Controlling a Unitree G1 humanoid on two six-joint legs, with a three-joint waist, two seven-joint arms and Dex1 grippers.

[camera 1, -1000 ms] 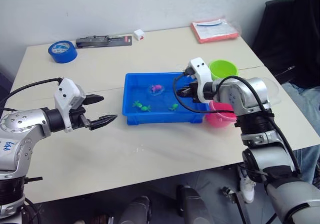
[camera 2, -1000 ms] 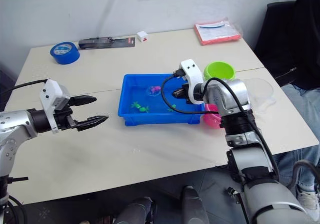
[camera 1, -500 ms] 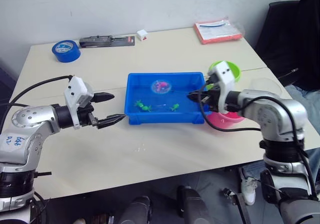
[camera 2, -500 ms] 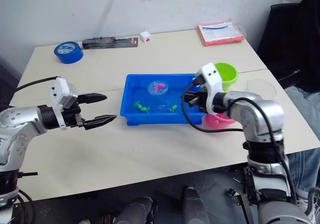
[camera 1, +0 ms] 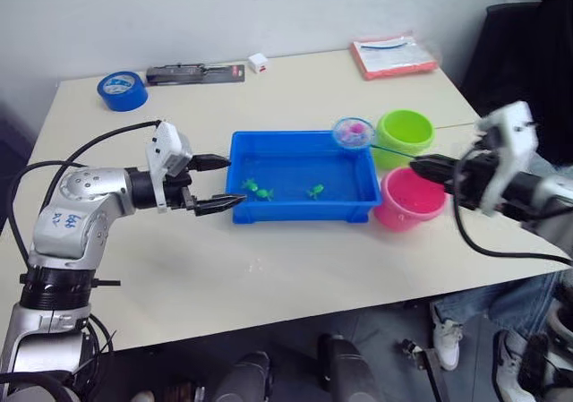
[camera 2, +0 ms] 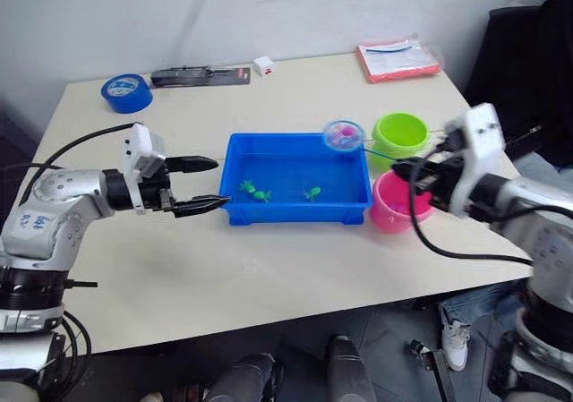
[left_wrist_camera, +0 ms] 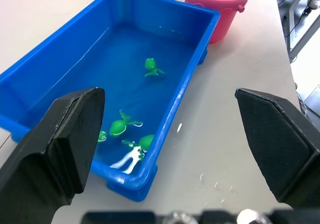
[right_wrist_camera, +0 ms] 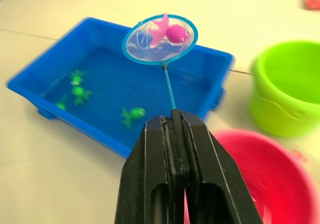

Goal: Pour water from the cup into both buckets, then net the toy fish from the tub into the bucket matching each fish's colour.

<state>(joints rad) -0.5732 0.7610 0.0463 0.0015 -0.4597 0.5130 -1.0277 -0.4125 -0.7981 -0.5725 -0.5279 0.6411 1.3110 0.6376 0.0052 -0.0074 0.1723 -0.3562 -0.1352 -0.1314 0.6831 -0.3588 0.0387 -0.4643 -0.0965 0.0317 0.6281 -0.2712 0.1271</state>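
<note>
No legible text on any object; handwritten marks on left forearm (camera 1: 63, 226) unreadable.

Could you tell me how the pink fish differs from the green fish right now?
The pink fish lies in the net, lifted above the tub; the green fish sit in the tub's water. The right end effector holds the net by its handle. Both kinds are tiny toy fish.
</note>
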